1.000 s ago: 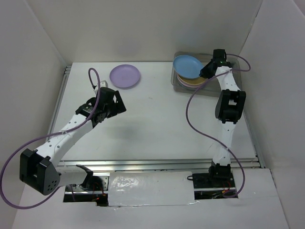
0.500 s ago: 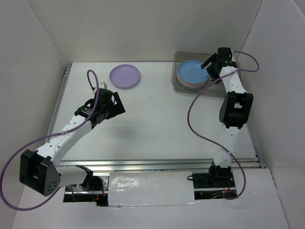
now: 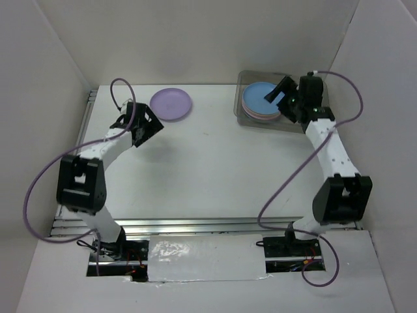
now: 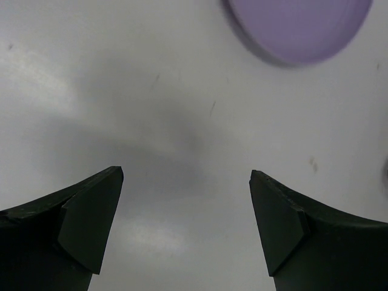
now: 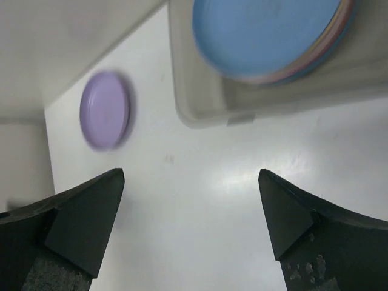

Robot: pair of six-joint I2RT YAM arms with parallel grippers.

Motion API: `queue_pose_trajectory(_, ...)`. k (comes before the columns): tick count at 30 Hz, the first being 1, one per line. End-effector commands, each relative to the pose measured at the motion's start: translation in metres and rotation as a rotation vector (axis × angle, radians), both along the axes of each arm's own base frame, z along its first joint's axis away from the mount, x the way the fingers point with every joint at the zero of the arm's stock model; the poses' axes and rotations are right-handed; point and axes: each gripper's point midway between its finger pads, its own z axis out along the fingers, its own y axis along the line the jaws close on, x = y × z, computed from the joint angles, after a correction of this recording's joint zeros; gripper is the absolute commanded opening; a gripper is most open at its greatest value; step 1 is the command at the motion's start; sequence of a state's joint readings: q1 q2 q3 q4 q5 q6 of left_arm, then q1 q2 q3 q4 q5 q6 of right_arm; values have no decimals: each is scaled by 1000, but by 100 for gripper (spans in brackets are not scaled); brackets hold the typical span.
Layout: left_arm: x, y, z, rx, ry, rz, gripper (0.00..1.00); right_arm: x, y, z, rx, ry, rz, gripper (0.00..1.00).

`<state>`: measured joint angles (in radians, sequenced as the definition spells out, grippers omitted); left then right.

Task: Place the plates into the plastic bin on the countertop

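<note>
Two grippers, both spread wide and holding nothing: the left gripper (image 3: 139,126) hangs over the white bench (image 3: 208,163), just short of a lone lavender plate (image 3: 171,104). That plate lies flat near the back wall, well apart from the plastic bin (image 3: 238,111). Over at the far right, the right gripper (image 3: 281,95) hovers above the bin's right side, and inside the bin the blue plate (image 3: 258,98) tops a stack, pinkish rims peeking out beneath it.

A robotics lab bench: plain white walls (image 3: 195,39) box in a white countertop (image 3: 208,163).
</note>
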<state>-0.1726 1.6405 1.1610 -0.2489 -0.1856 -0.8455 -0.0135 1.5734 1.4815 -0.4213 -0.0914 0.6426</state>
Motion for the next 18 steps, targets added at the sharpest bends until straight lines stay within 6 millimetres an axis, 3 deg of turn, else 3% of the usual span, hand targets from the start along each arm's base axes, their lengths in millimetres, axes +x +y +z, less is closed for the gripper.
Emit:
queue_pose_trajectory(1,76,-2,15,-119,-151,51,99,-44,59,7,58,-99,236,100)
queue_pose_trajectory(2,91,1,-13,-139,-113,64,99,-65,71,23,82,-151,290,100)
queue_pose_trajectory(3,110,-4,-4,-178,-142,44,99,-83,82,3,98,-124,336,100)
queue_pose_trajectory(5,140,-6,-12,-216,-184,44,98,-113,106,5,121,-158,430,100)
queue_pose_trajectory(7,154,-3,-21,-211,-194,66,97,-132,119,14,124,-195,492,100)
queue_pose_trajectory(8,157,-4,-39,-200,-164,68,97,-140,127,11,124,-193,522,100)
queue_pose_trajectory(9,169,-1,-32,-178,-188,81,96,-146,131,12,125,-194,550,100)
queue_pose_trajectory(10,173,0,-34,-165,-182,87,95,-151,134,13,127,-195,566,100)
queue_pose_trajectory(11,171,-2,-54,-146,-122,91,93,-156,136,14,125,-199,588,100)
queue_pose_trajectory(12,178,-1,-48,-140,-132,101,92,-159,136,13,120,-197,598,100)
queue_pose_trajectory(15,182,2,-64,-96,-76,130,85,-168,130,18,117,-213,593,100)
queue_pose_trajectory(16,187,2,-69,-77,-70,134,77,-172,126,23,117,-231,587,100)
queue_pose_trajectory(18,182,2,-78,-52,-21,144,72,-177,120,29,117,-255,577,100)
